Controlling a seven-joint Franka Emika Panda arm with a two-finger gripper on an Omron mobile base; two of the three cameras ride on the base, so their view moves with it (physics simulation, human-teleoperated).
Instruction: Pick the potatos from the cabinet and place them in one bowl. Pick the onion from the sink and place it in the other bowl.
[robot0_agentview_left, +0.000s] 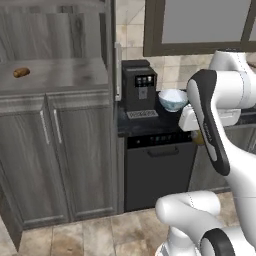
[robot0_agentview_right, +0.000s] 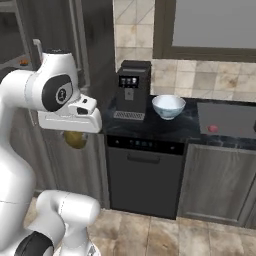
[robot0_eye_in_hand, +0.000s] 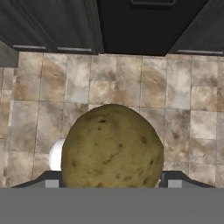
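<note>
Slippage is the main risk: the end effector (robot0_eye_in_hand: 112, 186) is clamped on the olive-brown potato (robot0_eye_in_hand: 112, 146), held out over bare floor tiles (robot0_eye_in_hand: 183, 100), well short of the white bowl (robot0_agentview_right: 168, 106) on the countertop beside the coffee machine (robot0_agentview_right: 131, 89). A fast swing could shake it loose. The orange-brown potato (robot0_agentview_left: 21, 72) waits on the cabinet shelf (robot0_agentview_left: 65, 75); the onion (robot0_agentview_right: 213, 128) lies in the sink (robot0_agentview_right: 227, 117).

The arm (robot0_agentview_left: 215, 125) is glossy white, built of rounded tubular links with dark grey-black joint bands. Nearest the coffee machine (robot0_agentview_left: 138, 87), its hand is a boxy white block.
</note>
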